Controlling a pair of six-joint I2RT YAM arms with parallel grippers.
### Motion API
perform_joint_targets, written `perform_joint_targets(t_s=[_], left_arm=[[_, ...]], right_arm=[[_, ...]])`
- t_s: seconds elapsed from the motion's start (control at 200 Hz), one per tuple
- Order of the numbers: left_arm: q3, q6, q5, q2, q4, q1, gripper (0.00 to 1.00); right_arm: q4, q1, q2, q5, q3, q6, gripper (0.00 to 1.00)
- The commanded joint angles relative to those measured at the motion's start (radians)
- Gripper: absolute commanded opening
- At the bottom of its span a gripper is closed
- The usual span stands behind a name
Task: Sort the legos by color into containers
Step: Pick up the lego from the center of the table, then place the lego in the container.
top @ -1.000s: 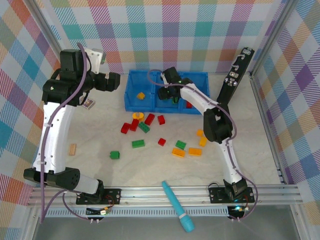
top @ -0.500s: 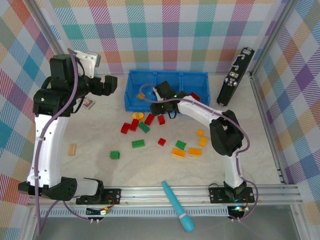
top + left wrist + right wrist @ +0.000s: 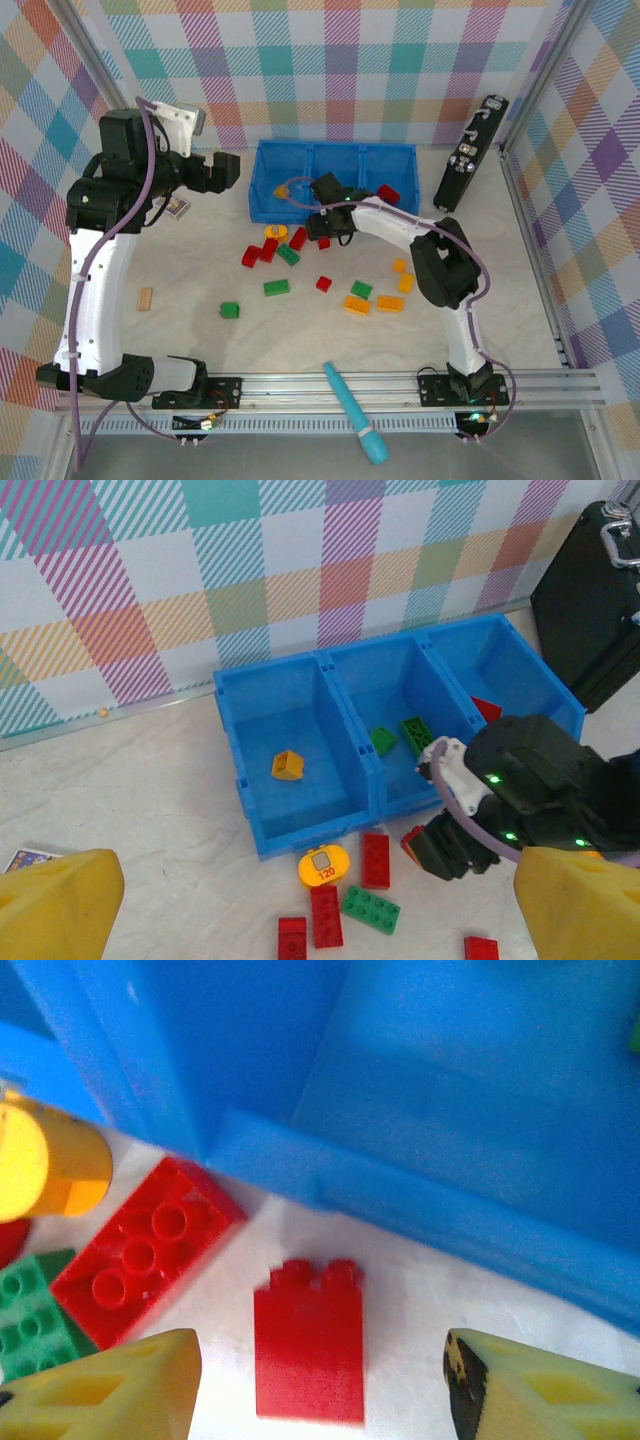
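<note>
While right pincer [image 3: 322,1365] gapes, red lego [image 3: 308,1335] between, untouched

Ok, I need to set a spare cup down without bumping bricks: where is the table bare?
Bare: the left side between the wooden block and the blue tray; the right side between the black case and the front rail. Crowded: the strip in front of the tray, thick with red and green bricks.

Tray [image 3: 300,147] at tabletop's [image 3: 200,260] far edge; legos [image 3: 276,288] scattered before it; wooden block [image 3: 146,298] toward left edge; tool [image 3: 355,412] at near edge.
</note>
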Motion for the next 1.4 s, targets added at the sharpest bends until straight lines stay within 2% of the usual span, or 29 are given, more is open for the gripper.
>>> perform_joint_targets(t_s=[0.0, 0.21, 0.305, 0.395, 0.57, 0.74, 0.935, 1.07, 1.24, 1.395], left_arm=[[0.014, -0.008, 0.018, -0.010, 0.013, -0.014, 1.00], [0.015, -0.005, 0.009, -0.007, 0.012, -0.014, 1.00], [0.011, -0.003, 0.007, -0.002, 0.012, -0.014, 1.00], [0.010, -0.003, 0.005, 0.000, 0.013, -0.014, 1.00], [0.009, 0.000, -0.004, -0.002, 0.012, -0.014, 1.00], [0.011, -0.001, -0.005, -0.002, 0.012, -0.014, 1.00], [0.008, 0.001, -0.006, -0.003, 0.013, -0.014, 1.00], [0.008, 0.002, -0.005, -0.004, 0.014, -0.014, 1.00], [-0.002, 0.006, -0.016, -0.013, 0.018, -0.014, 1.00], [-0.002, 0.008, -0.021, -0.009, 0.019, -0.014, 1.00]], right_arm=[[-0.012, 0.001, 0.074, -0.009, 0.061, 0.017, 0.66], [-0.022, 0.001, 0.126, -0.006, 0.087, 0.025, 0.66], [-0.033, 0.001, 0.141, -0.001, 0.090, 0.019, 0.63], [-0.044, 0.001, 0.150, 0.009, 0.088, 0.014, 0.57], [-0.051, 0.001, 0.102, 0.027, 0.044, 0.000, 0.38], [-0.108, 0.001, -0.012, 0.051, -0.008, -0.039, 0.29], [-0.177, -0.022, -0.204, 0.130, -0.054, -0.098, 0.28], [-0.213, -0.076, -0.275, 0.252, -0.028, -0.164, 0.29], [-0.146, -0.187, -0.276, 0.261, -0.017, -0.213, 0.28], [-0.078, -0.260, -0.195, 0.252, 0.024, -0.230, 0.27]])
